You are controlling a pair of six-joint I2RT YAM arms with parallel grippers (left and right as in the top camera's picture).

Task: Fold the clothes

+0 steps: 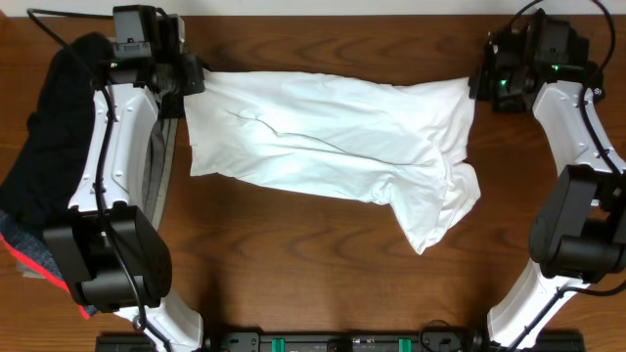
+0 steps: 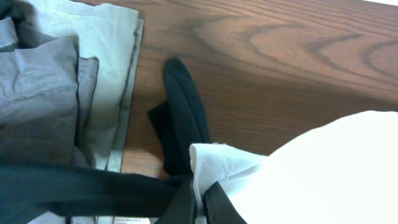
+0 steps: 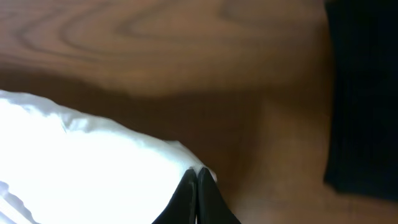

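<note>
A large white T-shirt (image 1: 323, 137) lies stretched across the far half of the wooden table (image 1: 293, 264), with a crumpled part hanging toward the front right. My left gripper (image 1: 194, 80) is shut on its far left corner. In the left wrist view the white hem (image 2: 214, 162) sits pinched between the jaws of the left gripper (image 2: 202, 202). My right gripper (image 1: 476, 86) is shut on the far right corner. The right wrist view shows that gripper (image 3: 197, 177) closed on the shirt's edge (image 3: 93, 155).
More clothes are piled at the table's left edge: a black one (image 1: 54, 127), a grey one (image 1: 161, 166) under my left arm, and a red-hemmed dark one (image 1: 39, 262). Grey folds (image 2: 50, 93) and a black strip (image 2: 183, 118) lie beside the left gripper.
</note>
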